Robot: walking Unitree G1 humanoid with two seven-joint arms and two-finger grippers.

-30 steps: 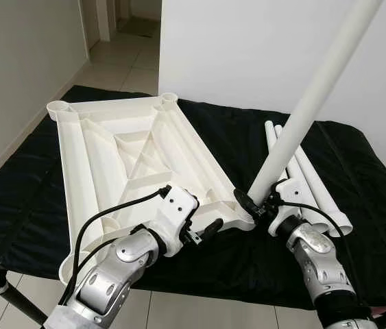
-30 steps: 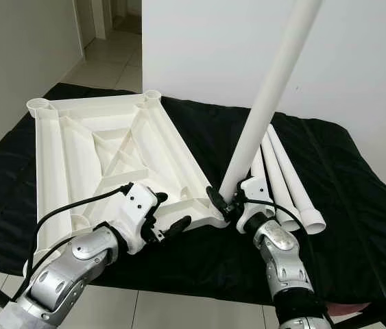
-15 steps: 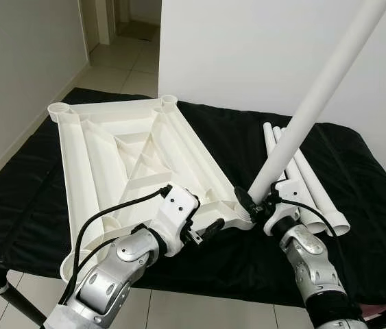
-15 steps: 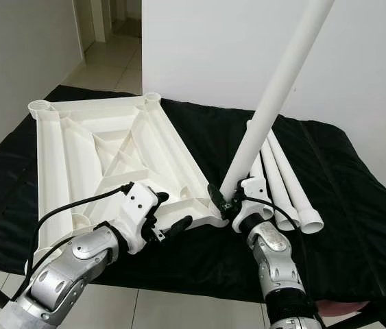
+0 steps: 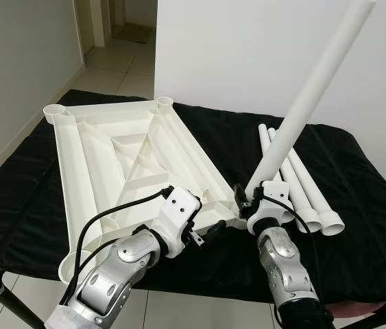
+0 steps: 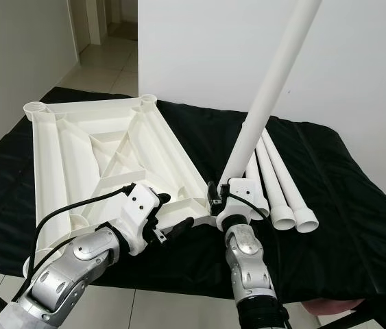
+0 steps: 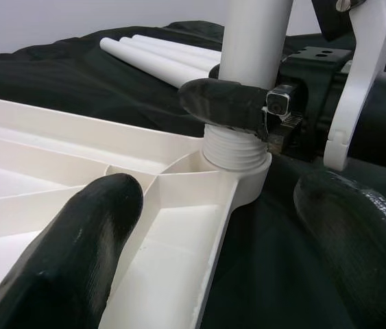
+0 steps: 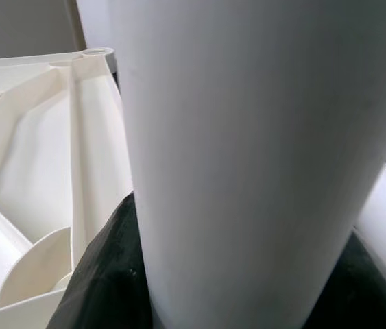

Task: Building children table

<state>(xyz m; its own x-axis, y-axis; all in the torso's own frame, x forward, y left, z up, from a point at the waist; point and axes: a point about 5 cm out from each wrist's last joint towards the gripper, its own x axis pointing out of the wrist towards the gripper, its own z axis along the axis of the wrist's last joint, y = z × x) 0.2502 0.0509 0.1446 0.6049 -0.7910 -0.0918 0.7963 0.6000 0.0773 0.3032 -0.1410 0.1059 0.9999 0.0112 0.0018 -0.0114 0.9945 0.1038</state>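
Tabletop (image 5: 121, 161), white plastic and ribbed, lies upside down on a black cloth (image 5: 357, 185) that covers a low stand, filling the left and middle of it. Each corner has a round socket, and at the near right corner socket (image 7: 237, 164) a long white leg (image 5: 312, 92) stands with its threaded end at the socket's mouth. The leg leans up and to the right, not square to the top.

The right gripper (image 5: 249, 203) is clamped around the leg just above the threads. The left gripper (image 5: 210, 231) hovers at the near edge of the tabletop just left of that corner, fingers apart; one finger (image 7: 76, 247) rests over the ribbing. Whether it presses on the plastic is hard to tell.

Three spare legs (image 5: 302, 192) lie side by side on the cloth to the right of the corner.

The main risk, as I judge it, is cross-threading: turning the leg while it leans could jam the threads or pop it out of the socket. With the tabletop not firmly held, twisting could also slide it on the cloth toward the near edge.
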